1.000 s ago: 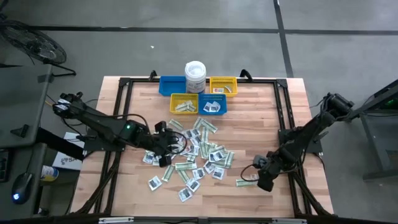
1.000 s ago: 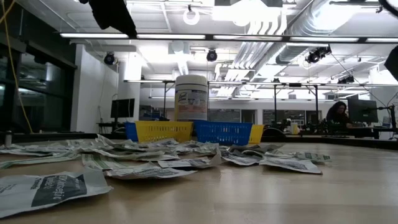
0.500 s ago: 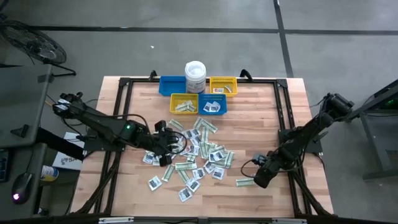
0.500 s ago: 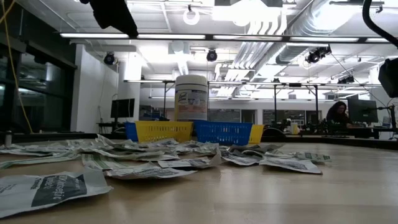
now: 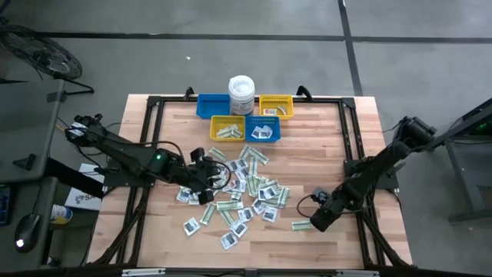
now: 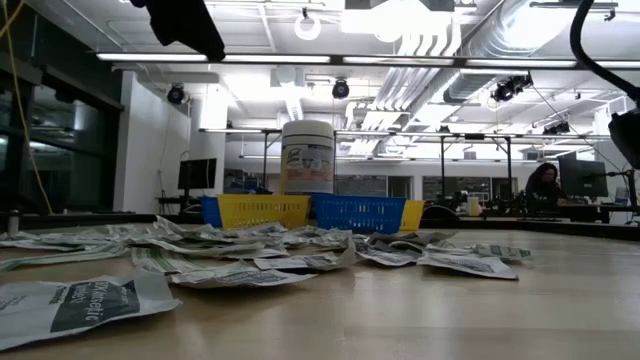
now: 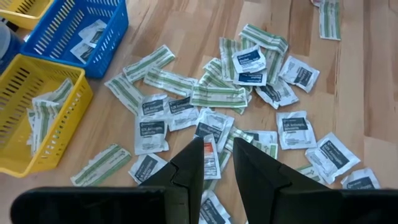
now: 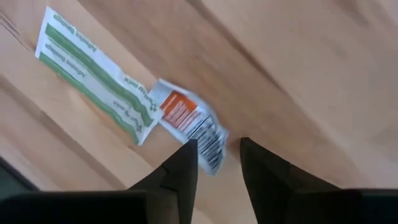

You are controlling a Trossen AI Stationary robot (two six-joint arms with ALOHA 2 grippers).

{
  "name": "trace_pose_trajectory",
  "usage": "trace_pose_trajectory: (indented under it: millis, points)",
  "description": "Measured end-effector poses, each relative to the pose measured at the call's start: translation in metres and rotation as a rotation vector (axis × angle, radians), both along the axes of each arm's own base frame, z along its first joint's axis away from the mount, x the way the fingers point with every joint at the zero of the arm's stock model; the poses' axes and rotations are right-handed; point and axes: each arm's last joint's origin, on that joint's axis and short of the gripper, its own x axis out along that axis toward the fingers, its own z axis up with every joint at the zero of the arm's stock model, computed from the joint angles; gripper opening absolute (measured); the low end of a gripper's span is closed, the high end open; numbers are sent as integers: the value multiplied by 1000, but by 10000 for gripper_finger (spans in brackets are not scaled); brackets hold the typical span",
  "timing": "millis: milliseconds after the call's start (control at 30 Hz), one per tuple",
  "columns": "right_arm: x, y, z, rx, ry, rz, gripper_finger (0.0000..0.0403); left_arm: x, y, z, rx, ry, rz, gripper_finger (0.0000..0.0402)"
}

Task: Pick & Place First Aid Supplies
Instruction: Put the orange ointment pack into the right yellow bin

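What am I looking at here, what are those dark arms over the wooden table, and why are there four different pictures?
Those are two robot arms, each ending in a two-finger gripper. One camera looks down from above, one sits at table height, and one rides on each wrist. On the table lies a heap of first aid packets, with small bins and a white tub behind. The left gripper hangs over the heap and is empty. The right gripper is low, its fingers either side of an orange-printed packet.
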Motion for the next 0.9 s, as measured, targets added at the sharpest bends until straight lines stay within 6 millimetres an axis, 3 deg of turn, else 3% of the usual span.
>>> trace_pose_trajectory:
  millis: [333, 767, 900]
  points:
    - [0, 1, 0, 29, 38, -110, 85, 0, 0, 0, 0, -1, 3, 87]
    - [-1, -1, 0, -8, 31, -140, 9, 0, 0, 0, -3, 1, -1, 87]
    - [0, -1, 0, -14, 26, -166, 3, 0, 0, 0, -2, 1, -2, 87]
